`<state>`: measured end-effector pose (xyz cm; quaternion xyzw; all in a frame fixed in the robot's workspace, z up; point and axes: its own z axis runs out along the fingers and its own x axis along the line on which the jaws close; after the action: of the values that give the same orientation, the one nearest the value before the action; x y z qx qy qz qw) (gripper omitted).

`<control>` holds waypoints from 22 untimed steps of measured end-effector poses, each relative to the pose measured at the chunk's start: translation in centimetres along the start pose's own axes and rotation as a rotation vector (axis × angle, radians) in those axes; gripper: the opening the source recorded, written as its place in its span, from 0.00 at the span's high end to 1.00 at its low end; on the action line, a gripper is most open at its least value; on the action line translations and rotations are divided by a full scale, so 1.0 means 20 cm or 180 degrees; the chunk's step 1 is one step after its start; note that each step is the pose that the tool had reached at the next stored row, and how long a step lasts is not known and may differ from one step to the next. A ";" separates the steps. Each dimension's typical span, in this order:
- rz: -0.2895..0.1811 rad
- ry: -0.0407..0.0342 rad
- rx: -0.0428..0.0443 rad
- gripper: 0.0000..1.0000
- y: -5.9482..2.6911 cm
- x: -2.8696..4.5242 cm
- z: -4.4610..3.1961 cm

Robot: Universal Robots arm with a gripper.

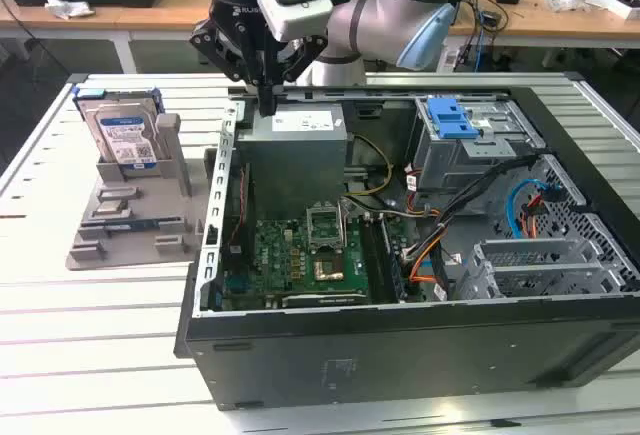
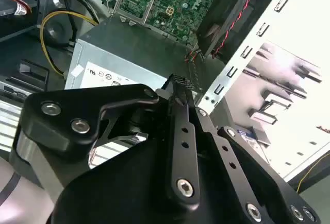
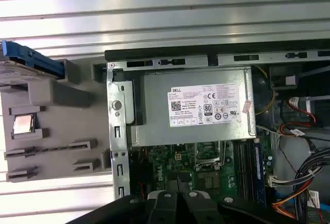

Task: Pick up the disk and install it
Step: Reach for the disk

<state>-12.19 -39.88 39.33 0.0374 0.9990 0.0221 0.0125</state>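
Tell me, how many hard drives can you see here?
1. The blue-framed silver rectangular hard drive stands in the grey plastic stand at the exterior view's left, outside the black computer case. Its metal cages may hide others.

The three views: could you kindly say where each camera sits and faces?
Exterior view: off the arm, looking down on the open black computer case; grey arm and black gripper show.
First wrist view: on the arm, facing down at the grey metal power supply box; gripper shows.
Second wrist view: on the arm, past the gripper toward that box.
Exterior and first wrist views share the blue-framed silver disk.
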 end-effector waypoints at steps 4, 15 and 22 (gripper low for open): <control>0.0000 0.0000 0.0000 0.89 -0.007 0.088 -0.002; 0.0000 0.0000 0.0000 0.89 -0.020 0.269 -0.007; 0.0000 0.0000 0.0000 0.89 -0.029 0.384 -0.010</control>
<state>-19.90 -39.88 39.33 0.0374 0.9990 0.0221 0.0125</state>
